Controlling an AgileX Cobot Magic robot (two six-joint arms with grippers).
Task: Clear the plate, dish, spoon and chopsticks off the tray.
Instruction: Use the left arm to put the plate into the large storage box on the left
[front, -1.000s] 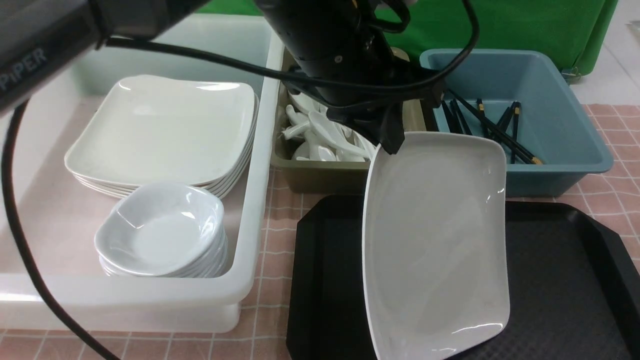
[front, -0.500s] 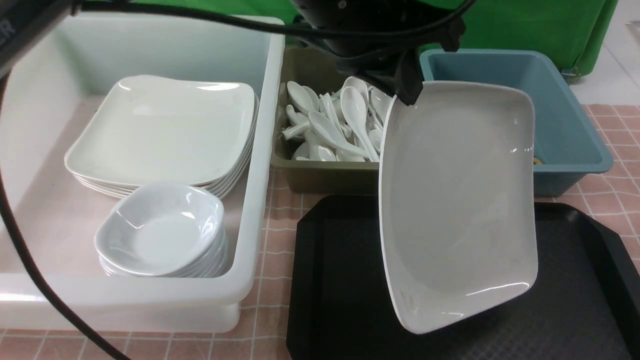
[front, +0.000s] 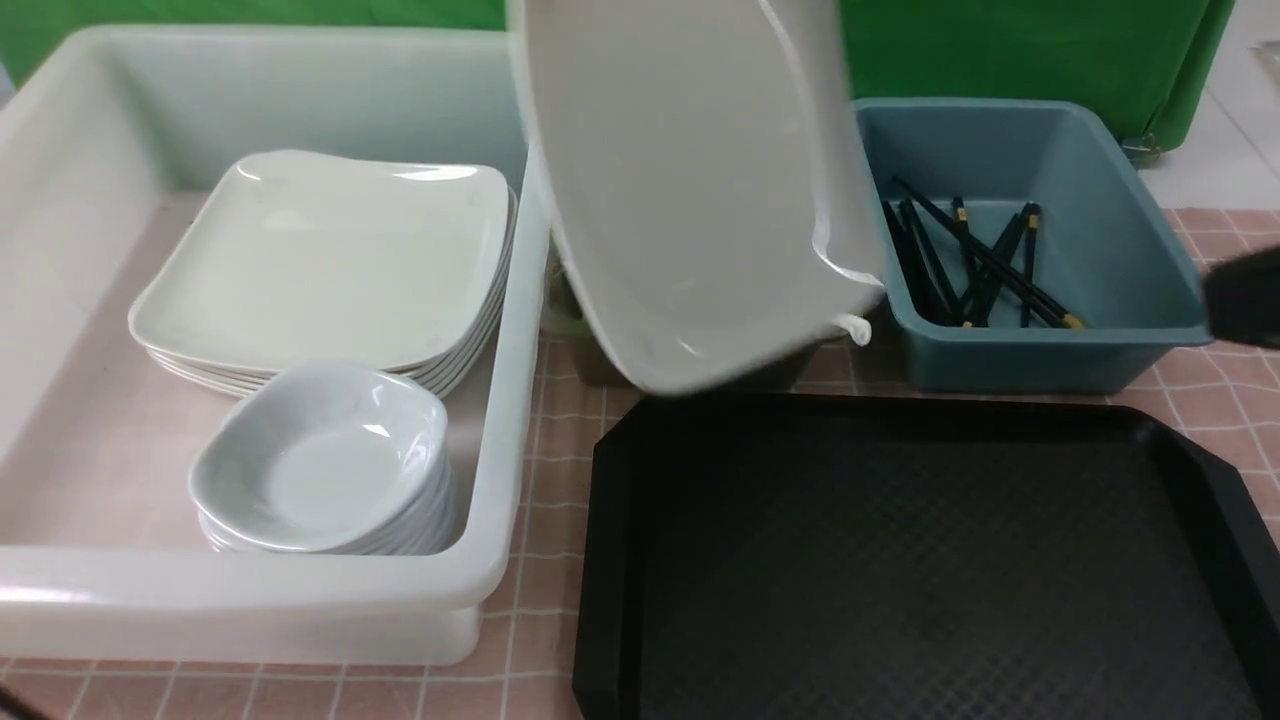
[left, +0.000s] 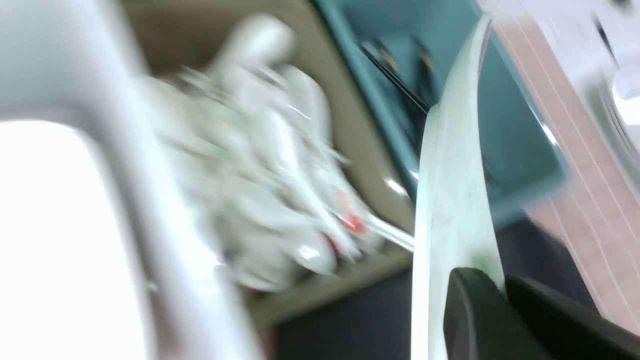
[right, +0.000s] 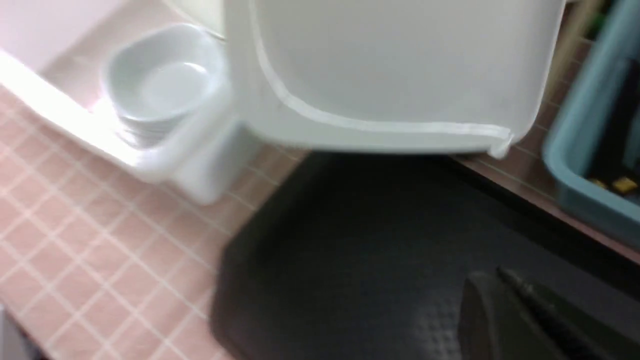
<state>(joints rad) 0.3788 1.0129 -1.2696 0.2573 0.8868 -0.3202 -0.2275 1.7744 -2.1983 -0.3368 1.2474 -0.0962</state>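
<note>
My left gripper (left: 492, 285) pinches the plate (front: 690, 200), up in the air. Next, lay it flat on the plate stack (front: 320, 260). Right gripper (right: 492, 280): shut and empty.

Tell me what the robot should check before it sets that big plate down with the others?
1. Grip: left gripper pinches the plate by its rim: ok.
2. Attitude: plate hangs steeply tilted, not flat for stacking: not ok.
3. Landing spot: plate stack in the white bin has nothing on top: ok.
4. Cleared tray: nothing on the part in view: ok.
5. Path: right gripper is above the tray, apart from the plate: ok.
</note>
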